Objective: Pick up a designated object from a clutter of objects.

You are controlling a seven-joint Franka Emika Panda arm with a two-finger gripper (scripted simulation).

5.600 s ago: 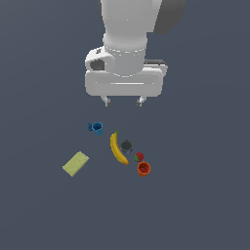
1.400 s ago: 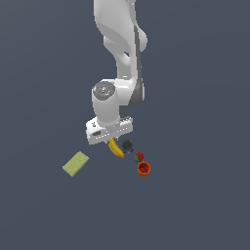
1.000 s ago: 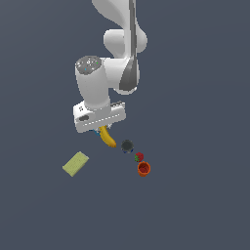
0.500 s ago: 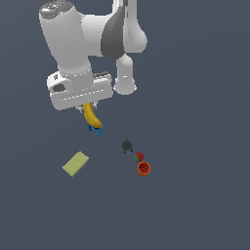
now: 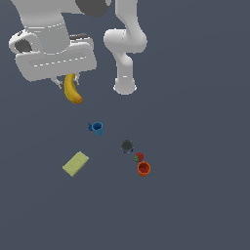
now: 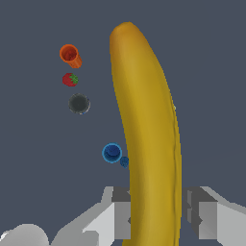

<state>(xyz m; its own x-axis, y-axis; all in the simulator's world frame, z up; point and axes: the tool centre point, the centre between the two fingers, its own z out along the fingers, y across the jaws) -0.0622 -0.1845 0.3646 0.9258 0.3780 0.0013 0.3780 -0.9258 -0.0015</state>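
The gripper (image 5: 68, 84) holds the banana (image 5: 72, 90) clamped between its two fingers (image 6: 121, 211), high above the floor at the exterior view's upper left. The fruit hangs from the jaws, well apart from the blue mug (image 5: 97, 128), dark round piece (image 5: 127, 145), strawberry (image 5: 139, 156) and orange cup (image 5: 143, 169).

The arm bends over from its base, its broad white wrist raised high on the exterior view's left. The gripper (image 5: 68, 83) points down, its 2 fingers (image 6: 120, 211) clamped on the banana (image 5: 72, 89).
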